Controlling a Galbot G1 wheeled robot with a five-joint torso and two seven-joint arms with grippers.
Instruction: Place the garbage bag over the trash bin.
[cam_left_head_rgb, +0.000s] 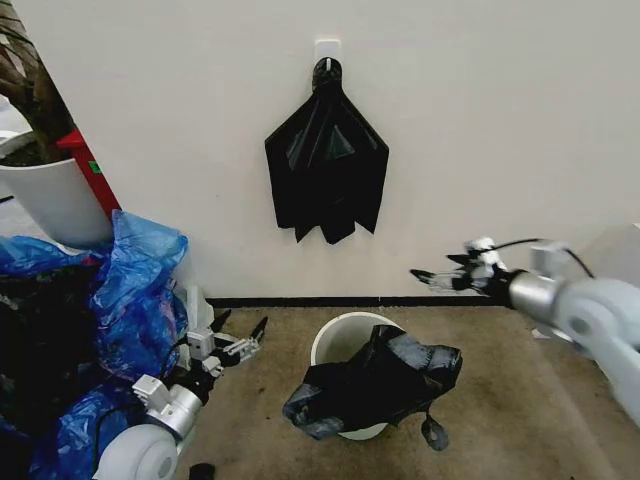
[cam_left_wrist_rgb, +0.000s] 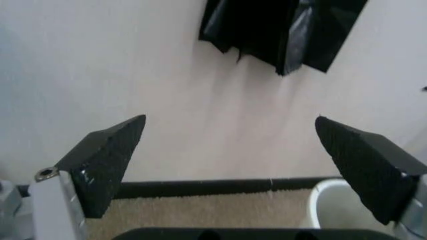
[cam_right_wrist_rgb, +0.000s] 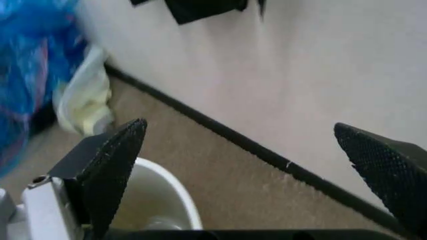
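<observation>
Glossy black garbage bag (cam_left_head_rgb: 385, 385) is lying crumpled across the round white plastic trash bin (cam_left_head_rgb: 335, 340), not yet lining it. Left gripper (cam_left_head_rgb: 238, 330) and right gripper (cam_left_head_rgb: 437, 275) are hovering wide open, holding nothing

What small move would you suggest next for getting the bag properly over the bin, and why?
Probably lower the right gripper onto the garbage bag. The bag lies crumpled across one side of the trash bin, part of the rim bare, and both the right and left gripper hang open, apart from it.

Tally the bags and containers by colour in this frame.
Black bags: 3, one draped over the bin, one hung on the wall, one among the blue bags
Blue bags: 1 heap, separate count unclear
White containers: 2, bin and planter
Total: 6
</observation>
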